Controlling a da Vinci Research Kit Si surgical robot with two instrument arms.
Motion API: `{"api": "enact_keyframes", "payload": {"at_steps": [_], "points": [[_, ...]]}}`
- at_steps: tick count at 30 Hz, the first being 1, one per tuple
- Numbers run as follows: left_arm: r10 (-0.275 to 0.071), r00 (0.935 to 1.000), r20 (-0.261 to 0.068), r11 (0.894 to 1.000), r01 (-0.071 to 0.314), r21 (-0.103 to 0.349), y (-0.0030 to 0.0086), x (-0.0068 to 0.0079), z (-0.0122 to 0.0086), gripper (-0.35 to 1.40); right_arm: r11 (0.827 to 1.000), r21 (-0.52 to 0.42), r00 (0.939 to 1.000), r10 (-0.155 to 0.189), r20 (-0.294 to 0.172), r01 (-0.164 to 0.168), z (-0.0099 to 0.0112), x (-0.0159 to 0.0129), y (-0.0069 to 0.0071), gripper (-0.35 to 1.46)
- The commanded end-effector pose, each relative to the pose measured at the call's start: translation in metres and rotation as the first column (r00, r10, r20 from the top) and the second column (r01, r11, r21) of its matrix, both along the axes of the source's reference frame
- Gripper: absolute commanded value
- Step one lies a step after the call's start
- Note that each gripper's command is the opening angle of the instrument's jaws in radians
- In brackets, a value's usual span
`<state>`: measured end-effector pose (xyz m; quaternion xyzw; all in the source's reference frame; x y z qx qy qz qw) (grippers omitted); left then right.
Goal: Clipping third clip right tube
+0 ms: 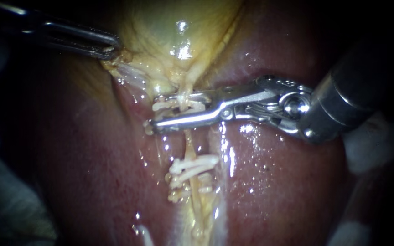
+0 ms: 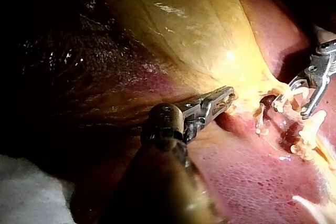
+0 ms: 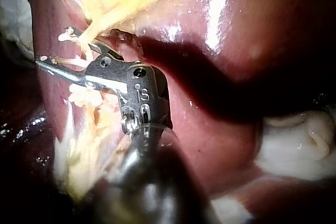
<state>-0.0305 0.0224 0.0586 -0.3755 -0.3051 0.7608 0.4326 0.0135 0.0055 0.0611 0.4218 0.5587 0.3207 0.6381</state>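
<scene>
A thin yellow tube (image 1: 189,145) runs from the gallbladder (image 1: 174,27) down over the liver (image 1: 288,182). My right instrument (image 1: 158,111) comes in from the right. Its jaws straddle the tube just under the gallbladder's neck and hold a white clip (image 1: 161,106) between them. Further down the same tube sit white clips (image 1: 193,167). My left instrument (image 1: 113,51) reaches in from the upper left, jaws shut on the gallbladder's edge. The left wrist view shows that grip (image 2: 227,99). In the right wrist view, the clip-holding jaws (image 3: 59,51) lie across the tube.
Dark red liver (image 2: 252,182) lies on both sides of the tube. White gauze (image 1: 370,150) sits at the right edge behind my right instrument's shaft and also shows in the right wrist view (image 3: 294,140). Wet glare spots cover the tissue.
</scene>
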Motion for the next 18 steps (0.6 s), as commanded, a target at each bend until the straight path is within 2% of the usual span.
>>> {"api": "enact_keyframes", "payload": {"at_steps": [1,13,15,18], "points": [[0.000,1.0000,0.000,1.000,0.000,0.000,0.0000,0.0000,0.0000,-0.35,1.000,0.017,1.0000,-0.001,0.003,0.000,0.0000,-0.0001,0.0000,0.32],[0.000,1.0000,0.000,1.000,0.000,0.000,0.0000,0.0000,0.0000,-0.35,0.997,0.075,0.9999,-0.004,0.012,0.003,-0.0002,-0.0012,-0.0001,-0.35],[0.000,1.0000,0.000,1.000,0.000,0.000,0.0000,0.0000,0.0000,-0.35,0.992,0.127,0.9998,-0.005,0.021,0.002,-0.0003,-0.0014,-0.0002,-0.35],[0.000,1.0000,0.000,1.000,0.000,0.000,0.0000,0.0000,0.0000,-0.35,0.989,0.150,0.9997,-0.006,0.025,0.002,-0.0003,-0.0017,-0.0003,-0.35]]}}
